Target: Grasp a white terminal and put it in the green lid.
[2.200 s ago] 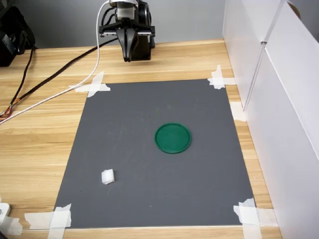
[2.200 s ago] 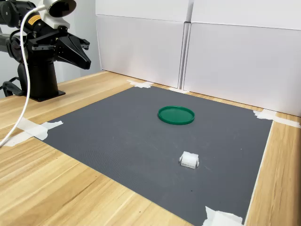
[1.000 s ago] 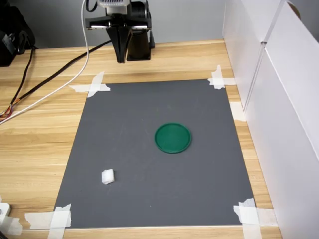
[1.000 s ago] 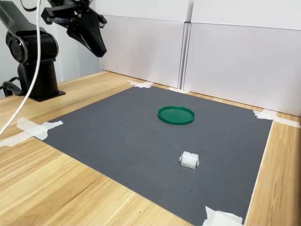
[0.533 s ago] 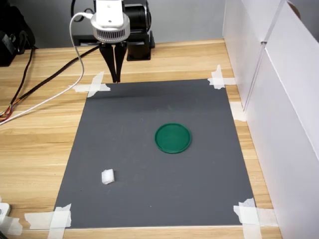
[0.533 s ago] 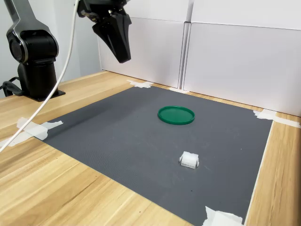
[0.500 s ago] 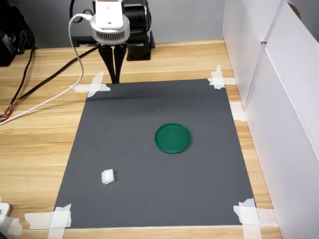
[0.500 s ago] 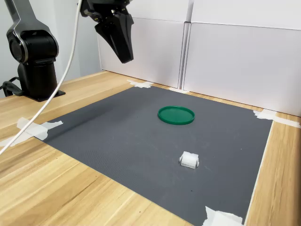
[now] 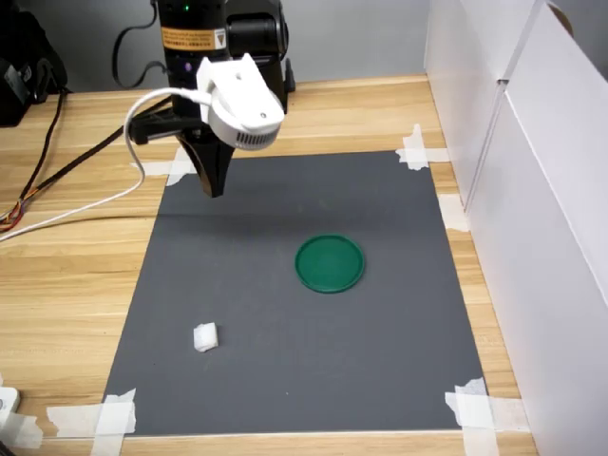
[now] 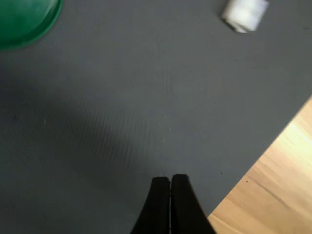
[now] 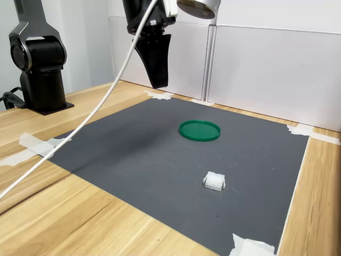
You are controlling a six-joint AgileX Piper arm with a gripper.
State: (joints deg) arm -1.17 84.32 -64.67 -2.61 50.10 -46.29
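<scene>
The arm reaches out from its black base at the far edge of the counter and points the gripper down at a slight tilt. In the first exterior view the gripper hangs above the far-left part of the grey mat, well clear of the surface. In the second exterior view the gripper appears in front of the white back panels, high above the mat. The wrist view shows the jaws pressed together, tip to tip, with nothing between them; the gripper sits over bare mat near the mat's edge, where wooden counter shows.

A white camera housing is mounted on the wrist, and a white cable trails from it across the counter.

The green lid lies flat on the mat, right of centre in the first exterior view. Its interior holds nothing. The white terminal rests on the mat toward the near-left corner in the first exterior view, well apart from both the lid and the gripper. In the second exterior view the terminal lies nearer the camera than the lid. White tape strips fix the mat corners to the counter.
</scene>
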